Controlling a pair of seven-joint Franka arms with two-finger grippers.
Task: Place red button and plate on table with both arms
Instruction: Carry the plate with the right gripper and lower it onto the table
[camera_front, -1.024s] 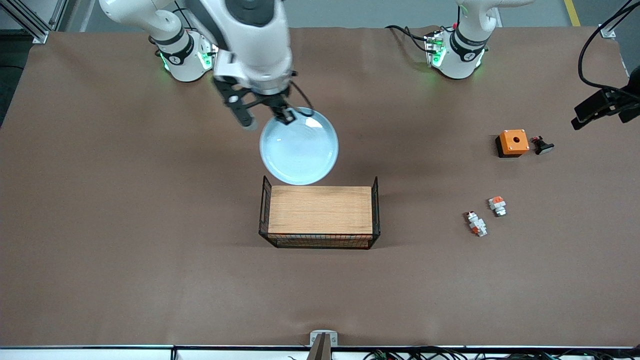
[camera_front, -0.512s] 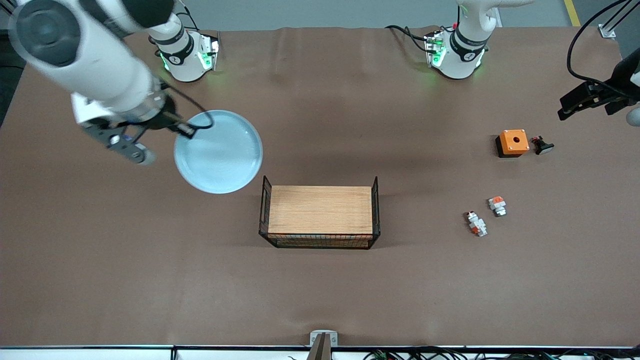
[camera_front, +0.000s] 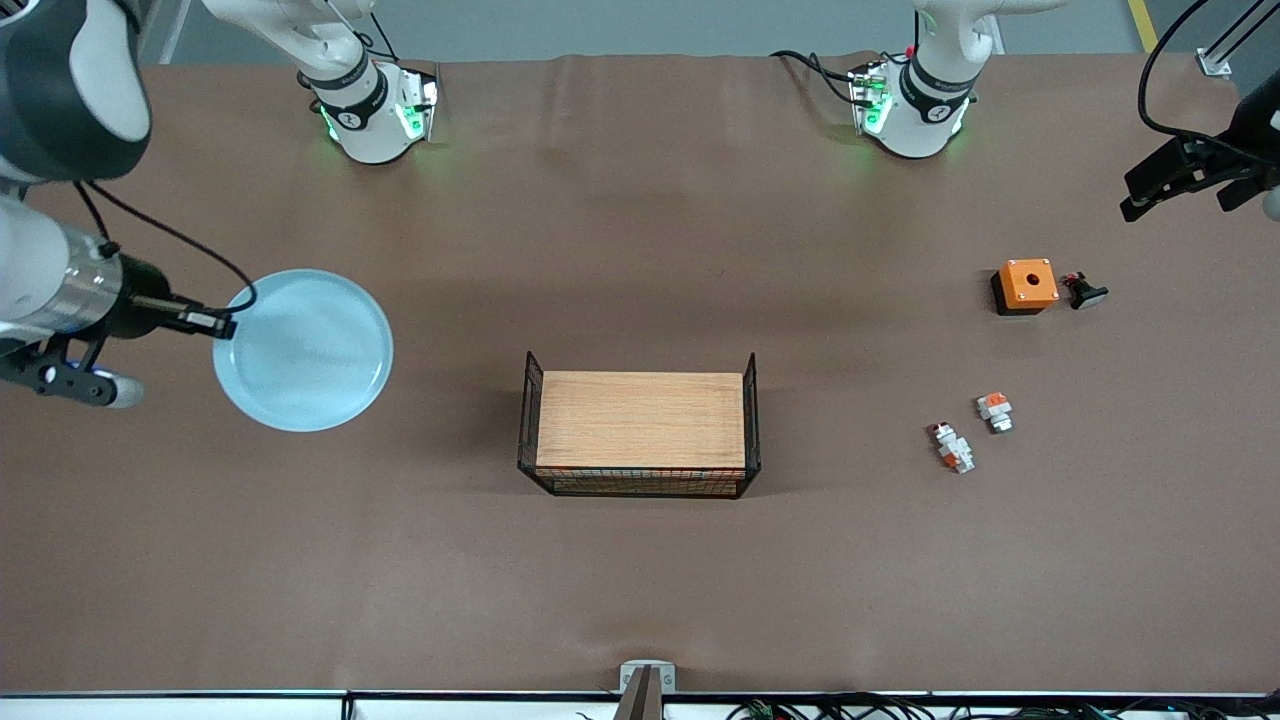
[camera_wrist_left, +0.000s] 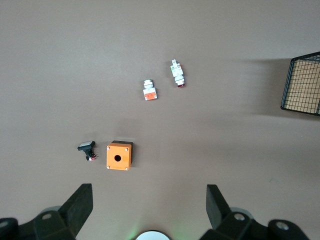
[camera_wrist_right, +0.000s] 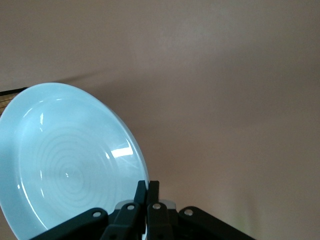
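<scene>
Front view: right gripper (camera_front: 215, 323) fingers pinch the plate (camera_front: 305, 350) rim (airborne); left gripper (camera_wrist_left: 149, 202) fingers wide, waiting.

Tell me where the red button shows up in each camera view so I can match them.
Front view: red button on the table toward the left arm's end, nearest the camera of the small parts.
Left wrist view: red button, upper middle.
Right wrist view: not in it.
Shared landmark: orange box.
</scene>
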